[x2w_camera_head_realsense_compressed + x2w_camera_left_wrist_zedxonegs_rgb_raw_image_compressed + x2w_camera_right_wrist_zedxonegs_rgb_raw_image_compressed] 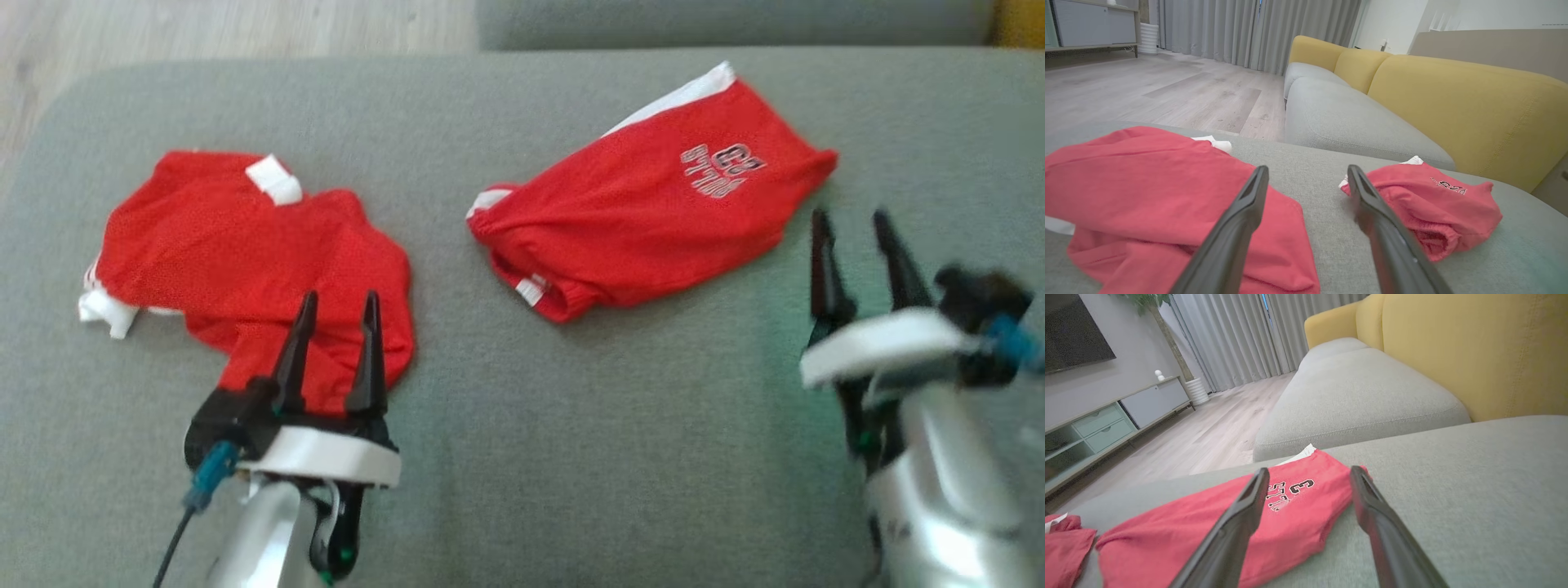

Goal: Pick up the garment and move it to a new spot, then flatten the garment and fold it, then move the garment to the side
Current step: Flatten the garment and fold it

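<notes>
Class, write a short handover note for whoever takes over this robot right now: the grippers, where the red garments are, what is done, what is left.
Left gripper: open, empty, fingers over the near edge of the crumpled red garment on the left of the grey cushion.
Right gripper: open, empty, just short of the near right end of the lettered red garment.
Done: nothing evident; both garments lie rumpled, neither is held.
Left: pick one up, move it, flatten, fold, set aside.
</notes>
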`<state>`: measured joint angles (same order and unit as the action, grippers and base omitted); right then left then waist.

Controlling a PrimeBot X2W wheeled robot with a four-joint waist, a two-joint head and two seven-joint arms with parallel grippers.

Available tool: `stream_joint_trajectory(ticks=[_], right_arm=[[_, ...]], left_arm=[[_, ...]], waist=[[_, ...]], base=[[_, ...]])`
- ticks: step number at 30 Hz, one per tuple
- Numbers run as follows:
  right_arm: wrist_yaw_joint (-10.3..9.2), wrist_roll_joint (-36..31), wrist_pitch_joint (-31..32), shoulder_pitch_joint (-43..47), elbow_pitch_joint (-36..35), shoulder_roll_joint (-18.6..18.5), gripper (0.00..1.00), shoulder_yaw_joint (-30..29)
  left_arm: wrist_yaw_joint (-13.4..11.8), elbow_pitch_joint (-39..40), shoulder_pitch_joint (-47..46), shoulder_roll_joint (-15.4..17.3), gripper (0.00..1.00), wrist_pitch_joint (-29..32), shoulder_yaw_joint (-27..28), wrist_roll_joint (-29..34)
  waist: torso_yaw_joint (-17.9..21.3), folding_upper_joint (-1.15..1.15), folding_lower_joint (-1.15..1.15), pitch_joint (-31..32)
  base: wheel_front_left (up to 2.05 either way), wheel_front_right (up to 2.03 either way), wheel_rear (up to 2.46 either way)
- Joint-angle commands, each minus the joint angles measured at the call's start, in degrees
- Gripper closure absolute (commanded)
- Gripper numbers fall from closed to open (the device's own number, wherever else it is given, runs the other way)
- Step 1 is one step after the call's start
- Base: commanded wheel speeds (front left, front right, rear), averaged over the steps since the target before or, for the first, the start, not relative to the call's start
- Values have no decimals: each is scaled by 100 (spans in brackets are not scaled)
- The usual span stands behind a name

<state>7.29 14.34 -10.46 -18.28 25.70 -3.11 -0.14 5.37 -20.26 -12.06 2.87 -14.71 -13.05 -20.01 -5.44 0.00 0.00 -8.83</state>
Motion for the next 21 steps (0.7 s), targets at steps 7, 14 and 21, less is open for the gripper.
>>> stream_joint_trajectory(ticks=[7, 14, 21], right_arm=[[20, 158, 753, -1543, 1074, -31, 0, -932], [20, -123, 1080, -2252, 2130, -224, 0, -1746], [20, -516, 1281, -2735, 3040, -367, 0, -2334]], left_arm=[[85, 123, -662, 3, 0, -29, -245, -90], [42, 136, -918, 2, 0, -29, -533, -246], [-46, 205, -1061, 1, 0, -29, -720, -403]], waist=[[-538, 0, 0, -700], [-845, 0, 0, -930], [-1060, 0, 0, -1074]], base=[[0, 0, 0], [0, 0, 0], [0, 0, 0]])
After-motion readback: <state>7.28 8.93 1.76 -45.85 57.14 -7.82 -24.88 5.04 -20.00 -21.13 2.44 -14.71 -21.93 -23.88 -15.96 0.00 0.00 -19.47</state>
